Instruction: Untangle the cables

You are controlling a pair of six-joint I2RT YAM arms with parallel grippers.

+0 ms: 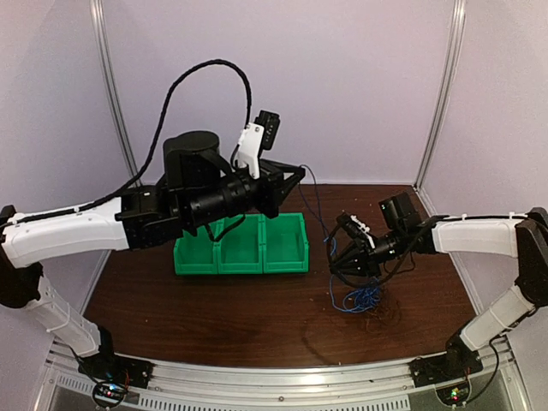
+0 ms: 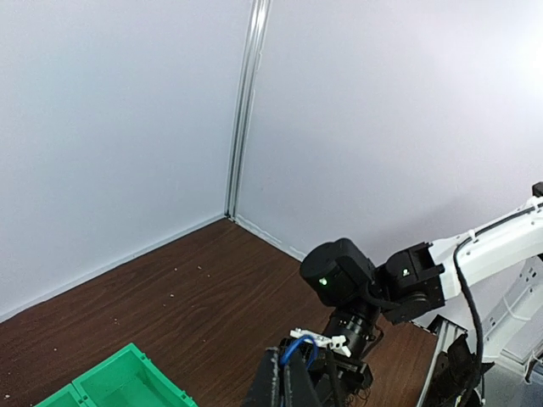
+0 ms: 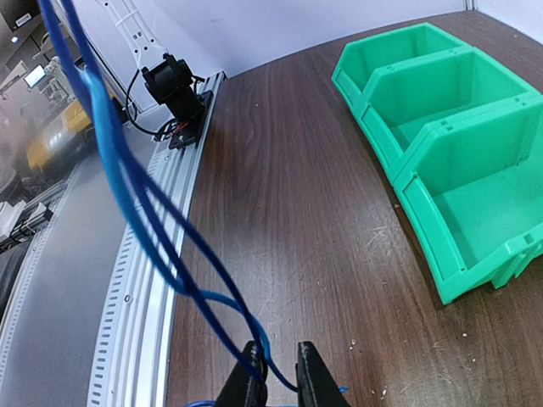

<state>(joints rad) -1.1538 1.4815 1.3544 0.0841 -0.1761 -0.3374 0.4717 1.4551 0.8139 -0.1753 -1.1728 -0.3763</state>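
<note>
My left gripper is raised above the green bins and shut on the blue cable, which loops over its closed fingertips in the left wrist view. The cable runs down from it to my right gripper, low over the table's right side. In the right wrist view the blue cable passes through the gap between the right gripper's parted fingers and rises to the upper left. The rest of the blue cable lies in a bundle on the table.
A row of three green bins stands at the middle of the table, also seen in the right wrist view. The metal front rail runs along the near edge. White walls enclose the back and sides.
</note>
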